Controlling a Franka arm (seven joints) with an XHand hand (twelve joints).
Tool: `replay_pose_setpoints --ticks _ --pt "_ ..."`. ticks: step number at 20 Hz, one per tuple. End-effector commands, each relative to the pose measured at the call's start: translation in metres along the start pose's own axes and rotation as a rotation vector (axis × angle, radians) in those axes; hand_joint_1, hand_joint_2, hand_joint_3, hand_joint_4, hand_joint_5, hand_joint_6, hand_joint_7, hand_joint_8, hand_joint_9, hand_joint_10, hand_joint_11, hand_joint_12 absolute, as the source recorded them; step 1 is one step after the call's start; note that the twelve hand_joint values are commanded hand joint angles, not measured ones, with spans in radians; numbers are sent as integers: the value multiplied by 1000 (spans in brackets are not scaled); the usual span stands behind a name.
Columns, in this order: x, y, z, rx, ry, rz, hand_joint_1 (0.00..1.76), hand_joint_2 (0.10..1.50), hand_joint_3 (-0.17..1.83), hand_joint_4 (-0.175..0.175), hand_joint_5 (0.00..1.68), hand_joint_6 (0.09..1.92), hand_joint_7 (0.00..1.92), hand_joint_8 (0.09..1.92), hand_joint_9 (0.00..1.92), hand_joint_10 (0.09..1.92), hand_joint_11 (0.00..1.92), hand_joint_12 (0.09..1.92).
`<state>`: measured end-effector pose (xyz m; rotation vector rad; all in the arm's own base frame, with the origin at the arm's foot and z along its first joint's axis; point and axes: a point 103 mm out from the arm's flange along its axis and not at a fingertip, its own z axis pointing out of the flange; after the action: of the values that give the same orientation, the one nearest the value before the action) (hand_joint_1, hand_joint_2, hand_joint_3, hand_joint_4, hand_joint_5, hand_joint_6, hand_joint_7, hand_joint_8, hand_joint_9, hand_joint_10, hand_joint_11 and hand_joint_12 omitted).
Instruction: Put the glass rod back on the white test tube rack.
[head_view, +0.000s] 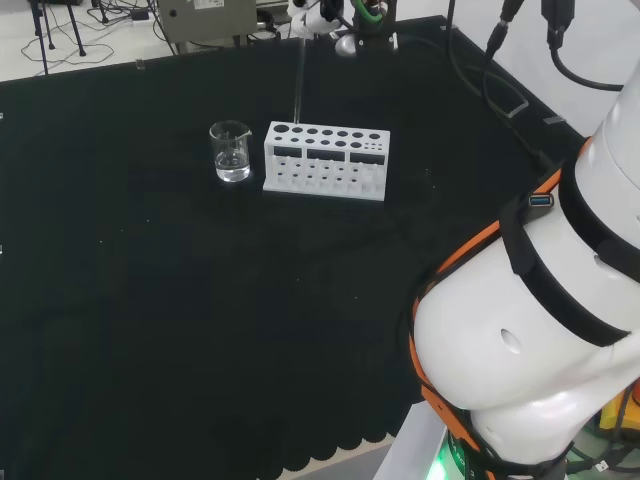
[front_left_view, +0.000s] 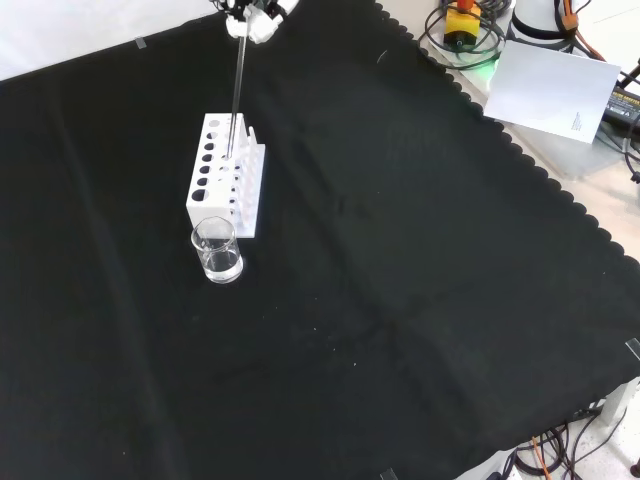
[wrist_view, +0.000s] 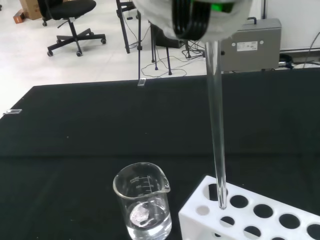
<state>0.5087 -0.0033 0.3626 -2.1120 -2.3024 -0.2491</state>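
Fingers (front_left_view: 252, 24) of the hand (front_left_view: 250, 18) are pinched on the upright glass rod (front_left_view: 237, 90), whose tip is hanging above the white test tube rack (front_left_view: 226, 178). Clear liquid is held in the beaker (front_left_view: 217, 250), beside the rack; only graduation marks are seen on it.

A clear glass rod (wrist_view: 216, 130) is hanging over the plain white rack (head_view: 326, 162), whose round holes are showing dark against the white. Beside it, the clear beaker (front_left_view: 217, 251) is showing a little colourless liquid and faint pale markings on its wall. Everything is sitting on plain black cloth (front_left_view: 400, 260) with a scalloped edge, and the hand (front_left_view: 252, 22) above is showing white with black.
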Motion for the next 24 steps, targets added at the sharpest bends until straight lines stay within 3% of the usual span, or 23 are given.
replay_pose_setpoints --ticks 1,24 --pt "7 3 4 2 9 -8 1310 880 281 -175 1340 87 1222 947 1693 715 1190 842" --pt "-17 20 31 35 40 17 1310 882 276 -175 1343 87 1219 951 1691 719 1190 842"
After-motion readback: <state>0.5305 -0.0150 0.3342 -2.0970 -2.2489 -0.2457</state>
